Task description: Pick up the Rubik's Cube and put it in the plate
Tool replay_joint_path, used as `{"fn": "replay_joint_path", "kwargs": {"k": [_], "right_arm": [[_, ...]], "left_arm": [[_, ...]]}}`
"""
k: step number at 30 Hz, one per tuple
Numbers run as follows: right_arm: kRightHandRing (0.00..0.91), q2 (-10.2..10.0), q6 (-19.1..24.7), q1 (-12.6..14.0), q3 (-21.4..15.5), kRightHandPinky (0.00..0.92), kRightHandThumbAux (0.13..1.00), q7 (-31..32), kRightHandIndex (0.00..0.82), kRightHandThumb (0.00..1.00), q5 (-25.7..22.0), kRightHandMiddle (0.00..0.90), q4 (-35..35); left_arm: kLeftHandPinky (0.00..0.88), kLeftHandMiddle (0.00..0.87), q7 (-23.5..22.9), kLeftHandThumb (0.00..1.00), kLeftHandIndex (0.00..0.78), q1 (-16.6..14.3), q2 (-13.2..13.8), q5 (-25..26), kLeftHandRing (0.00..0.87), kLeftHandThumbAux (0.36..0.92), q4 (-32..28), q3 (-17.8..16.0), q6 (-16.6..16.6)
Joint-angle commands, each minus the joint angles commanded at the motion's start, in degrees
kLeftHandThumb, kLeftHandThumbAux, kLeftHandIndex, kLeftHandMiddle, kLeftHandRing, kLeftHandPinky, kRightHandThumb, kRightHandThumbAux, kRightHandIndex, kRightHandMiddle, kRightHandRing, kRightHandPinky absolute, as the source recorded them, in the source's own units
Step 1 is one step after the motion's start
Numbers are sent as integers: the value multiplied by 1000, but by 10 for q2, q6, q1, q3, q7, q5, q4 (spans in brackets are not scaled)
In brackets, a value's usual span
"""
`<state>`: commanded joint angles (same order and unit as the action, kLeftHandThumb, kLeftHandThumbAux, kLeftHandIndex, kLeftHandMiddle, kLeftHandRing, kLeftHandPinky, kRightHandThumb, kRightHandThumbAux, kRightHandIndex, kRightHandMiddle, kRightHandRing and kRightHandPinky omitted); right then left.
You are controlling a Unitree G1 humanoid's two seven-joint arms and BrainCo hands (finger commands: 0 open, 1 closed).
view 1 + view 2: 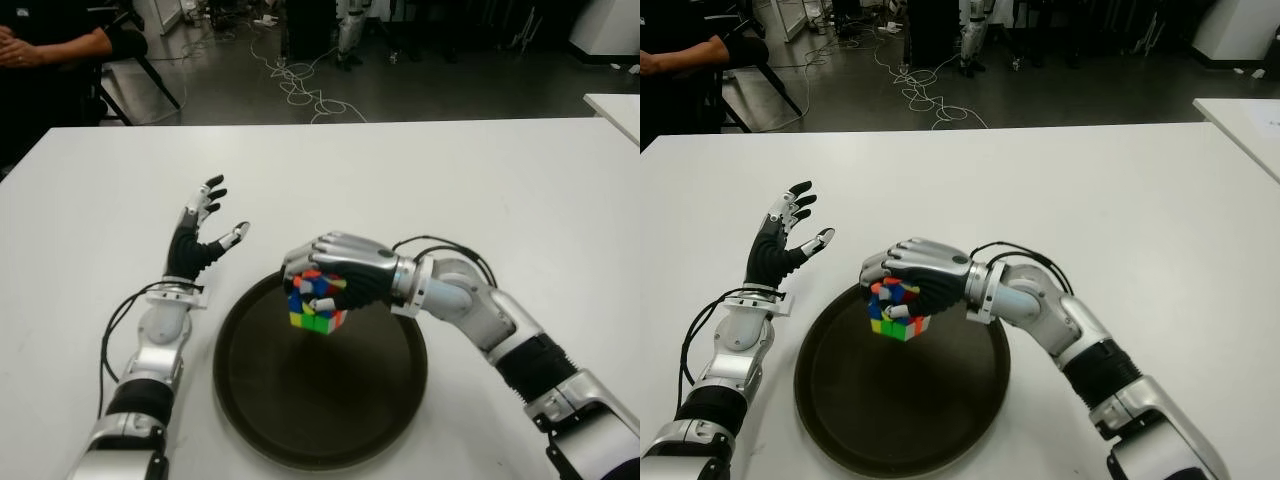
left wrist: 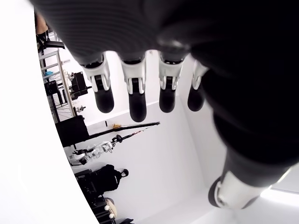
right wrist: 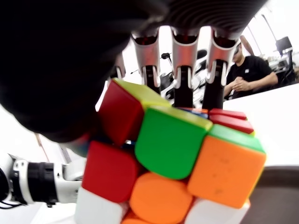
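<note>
A white bench [image 1: 420, 180] fills most of the frame, running edge to edge across the eye views. A dark round plate [image 1: 300, 420] sits directly on it at lower centre, its near rim close to the bottom of the frame.

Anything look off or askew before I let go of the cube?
Nothing stands out. The right hand grips the cube over the far part of the plate; whether the cube touches the plate is unclear. The plate lies flat on the table. The left hand is open, left of the plate.
</note>
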<state>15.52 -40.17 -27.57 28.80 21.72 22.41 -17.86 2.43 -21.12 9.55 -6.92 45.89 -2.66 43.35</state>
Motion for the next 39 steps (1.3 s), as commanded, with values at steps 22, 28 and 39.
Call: {"fn": "replay_joint_path", "kwargs": {"k": [22, 28, 39], "right_arm": [[548, -69, -48, 42, -22, 570, 699, -98, 376, 822, -6, 493, -76], [420, -78, -65, 36, -25, 427, 694, -114, 419, 829, -6, 452, -103], [141, -79, -40, 44, -27, 144, 744, -111, 395, 673, 3, 149, -96]], "left_arm": [[104, 98, 2, 52, 61, 4, -3, -1, 99, 714, -6, 1, -9], [93, 105, 12, 53, 62, 5, -3, -11, 98, 716, -9, 2, -12], [74, 111, 7, 44, 72, 0, -5, -1, 91, 729, -1, 1, -3]]}}
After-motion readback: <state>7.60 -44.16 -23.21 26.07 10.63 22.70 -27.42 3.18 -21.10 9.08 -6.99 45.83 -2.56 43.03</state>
